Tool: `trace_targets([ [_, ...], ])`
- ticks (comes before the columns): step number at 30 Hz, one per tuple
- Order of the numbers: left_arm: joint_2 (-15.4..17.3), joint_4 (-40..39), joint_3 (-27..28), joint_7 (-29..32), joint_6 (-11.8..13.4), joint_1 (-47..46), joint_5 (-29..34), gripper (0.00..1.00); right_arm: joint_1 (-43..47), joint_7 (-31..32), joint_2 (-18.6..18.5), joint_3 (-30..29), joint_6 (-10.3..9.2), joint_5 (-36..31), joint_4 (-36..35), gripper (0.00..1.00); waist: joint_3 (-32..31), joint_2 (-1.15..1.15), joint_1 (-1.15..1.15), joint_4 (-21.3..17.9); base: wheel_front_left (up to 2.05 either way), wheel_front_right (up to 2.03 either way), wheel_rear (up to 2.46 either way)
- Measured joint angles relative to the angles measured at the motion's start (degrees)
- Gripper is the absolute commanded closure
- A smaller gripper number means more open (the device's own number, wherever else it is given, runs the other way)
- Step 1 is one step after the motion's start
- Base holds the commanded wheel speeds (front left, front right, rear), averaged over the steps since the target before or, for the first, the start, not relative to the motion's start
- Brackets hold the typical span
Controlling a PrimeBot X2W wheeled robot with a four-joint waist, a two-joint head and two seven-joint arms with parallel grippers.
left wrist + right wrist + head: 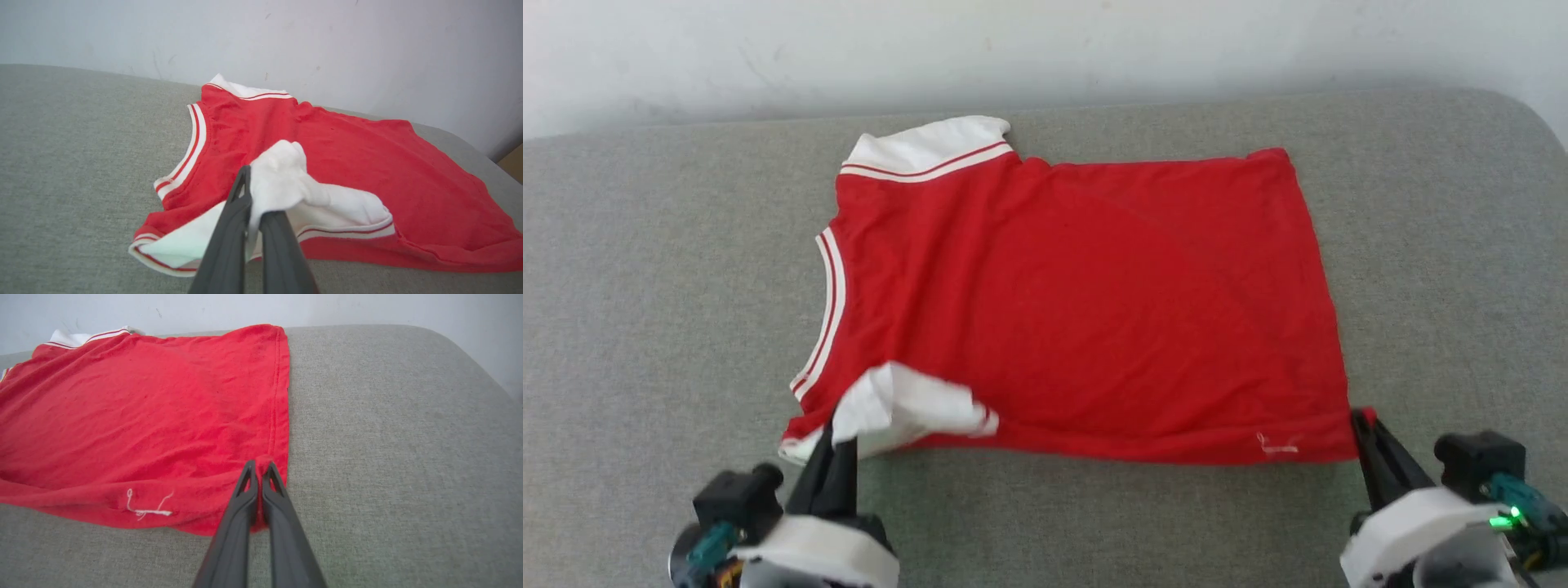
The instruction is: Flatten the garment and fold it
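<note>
Garment [1078,310] lies flat, red, white sleeve [286,179] pinched by left gripper [837,437], hem corner [276,457] by right gripper [1362,418].

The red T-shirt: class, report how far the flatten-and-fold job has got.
Done: the T-shirt lies mostly flat on the grey surface. In hand: the left gripper is shut on the near white sleeve, the right gripper on the near hem corner. Left: smoothing the wrinkles and every fold.
</note>
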Motion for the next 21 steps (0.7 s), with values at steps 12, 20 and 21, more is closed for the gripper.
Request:
trace_targets([
  [12,3.05,5.11,-0.21,0.25,-3.15,-15.94,4.77,1.00,-12.26,4.41,-4.07,5.82,0.00,-1.30,2.75,1.00,2.96,0.00,0.01,-1.25,0.00,0.00,0.00],
  [20,6.42,10.79,-0.09,10.29,-5.88,-24.01,2.75,1.00,-22.17,12.11,-8.54,8.90,0.00,0.59,6.70,1.00,6.86,0.00,0.01,-2.08,0.00,0.00,0.00],
  [21,6.67,11.21,-0.04,11.69,-6.14,-24.51,2.44,1.00,-23.36,13.30,-8.95,9.34,0.00,1.20,7.28,1.00,7.37,0.00,0.01,-2.16,0.00,0.00,0.00],
])
